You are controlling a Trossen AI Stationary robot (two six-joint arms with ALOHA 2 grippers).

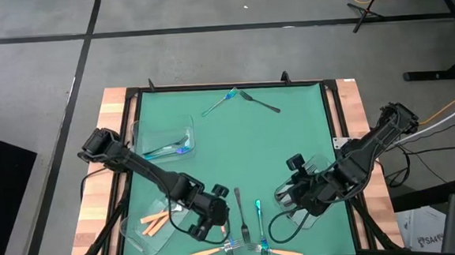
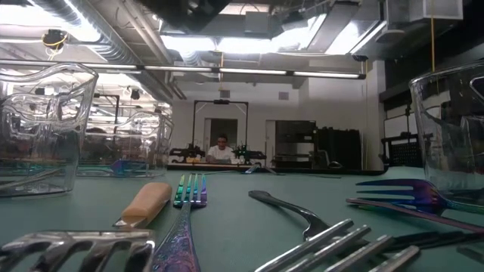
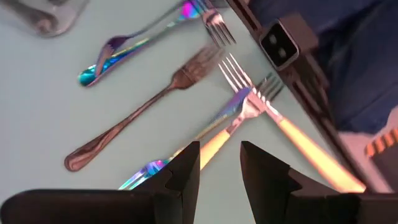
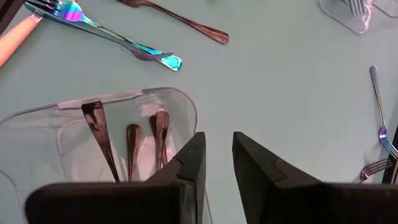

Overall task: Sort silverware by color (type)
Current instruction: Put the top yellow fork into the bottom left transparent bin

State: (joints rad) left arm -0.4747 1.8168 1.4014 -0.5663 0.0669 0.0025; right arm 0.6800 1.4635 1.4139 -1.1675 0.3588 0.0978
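Left gripper [image 1: 215, 223] hovers over the green mat [image 1: 236, 143], just beside the orange-fork tray [image 1: 143, 227]; fingers [image 3: 186, 168] slightly parted, holding nothing, above an orange-handled fork [image 3: 214, 140] crossed with a blue-teal fork [image 3: 233, 106] and next to a dark fork [image 3: 137, 118]. Right gripper [image 1: 295, 194] sits over the dark-fork tray [image 4: 37, 124] on the mat's other side, fingers a little apart, empty; four dark handles [image 4: 127, 146] lie in that tray. Two more forks [image 1: 242, 100] are at the mat's far edge, blue-teal ones in the far tray [image 1: 165, 139]
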